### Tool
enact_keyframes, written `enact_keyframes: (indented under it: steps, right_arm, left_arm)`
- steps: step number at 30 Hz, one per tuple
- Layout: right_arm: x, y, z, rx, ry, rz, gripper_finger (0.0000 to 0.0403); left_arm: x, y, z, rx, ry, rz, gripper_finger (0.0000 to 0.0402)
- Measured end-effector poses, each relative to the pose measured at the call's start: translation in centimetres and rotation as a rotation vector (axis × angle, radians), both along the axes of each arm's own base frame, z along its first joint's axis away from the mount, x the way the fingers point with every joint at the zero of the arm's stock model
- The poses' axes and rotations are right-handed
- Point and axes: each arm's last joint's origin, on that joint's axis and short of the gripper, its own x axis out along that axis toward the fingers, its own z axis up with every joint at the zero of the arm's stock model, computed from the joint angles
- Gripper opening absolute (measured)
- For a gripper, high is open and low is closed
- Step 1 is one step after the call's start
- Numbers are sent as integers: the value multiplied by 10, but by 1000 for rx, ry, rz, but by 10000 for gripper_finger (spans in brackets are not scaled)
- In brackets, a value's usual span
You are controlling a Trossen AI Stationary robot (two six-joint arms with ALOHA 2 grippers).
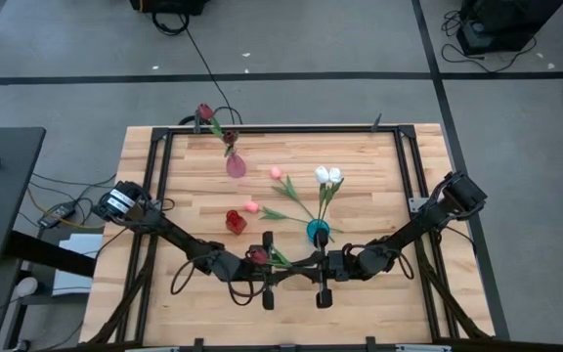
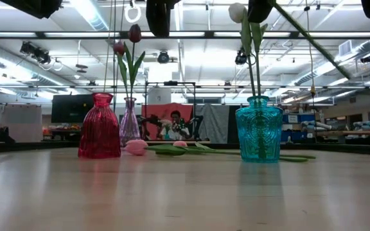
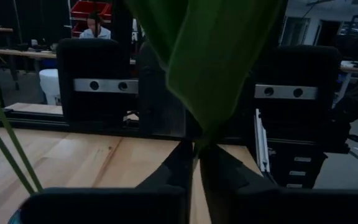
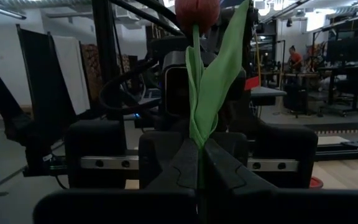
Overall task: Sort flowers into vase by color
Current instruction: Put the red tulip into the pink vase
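Note:
A maroon tulip (image 1: 259, 255) lies level above the table's near middle, between my two grippers, which face each other. My left gripper (image 3: 196, 152) and my right gripper (image 4: 198, 149) are both shut on its stem. Its head (image 4: 197, 9) lies back over my left gripper. Two white tulips (image 1: 327, 175) stand in a teal vase (image 2: 259, 128). Two maroon tulips (image 2: 128, 40) stand in a clear pink vase (image 1: 236, 164). A red vase (image 2: 99, 125) holds nothing that I can see. Two pink tulips (image 1: 251, 206) lie flat on the table. My left gripper pinches the maroon tulip's stem (image 3: 195, 144) between its two fingers, just below the leaves, coming level from the table's left. The leaves (image 3: 210, 56) rise back toward its wrist. My right gripper pinches the same stem (image 4: 197, 142) between its two fingers, below the leaf base, coming level from the table's right. The tulip is lifted clear of the table, its head pointing away toward the left arm.
The red and teal vases stand just beyond the grippers and the pink one farther back, the teal one (image 1: 318, 231) closest to the held stem. A black frame (image 1: 281, 130) runs around the table's edges. Bare wood (image 1: 379, 186) lies toward the far right. People sit in the room behind.

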Motion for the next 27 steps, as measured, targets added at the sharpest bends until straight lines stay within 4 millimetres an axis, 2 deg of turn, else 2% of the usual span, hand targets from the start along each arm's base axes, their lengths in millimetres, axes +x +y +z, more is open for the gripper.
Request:
enact_keyframes:
  steps: [3,8,11,15,21,27]
  right_arm:
    - [0,0,0,13,0,3,18]
    - [0,0,-1,34,10,15,31]
    - [0,1,-2,33,22,17,59]
    - [-5,5,4,30,18,15,117]
    - [-32,13,30,-55,108,-90,180]
    - [-70,15,45,-45,276,-81,193]
  left_arm:
    - [0,0,0,21,0,-2,10]
    - [0,0,0,26,3,-5,6]
    - [0,0,-1,27,7,-5,4]
    - [-4,0,5,44,52,-11,2]
    - [-32,-3,29,97,204,35,1]
    - [-73,9,65,191,276,255,1]
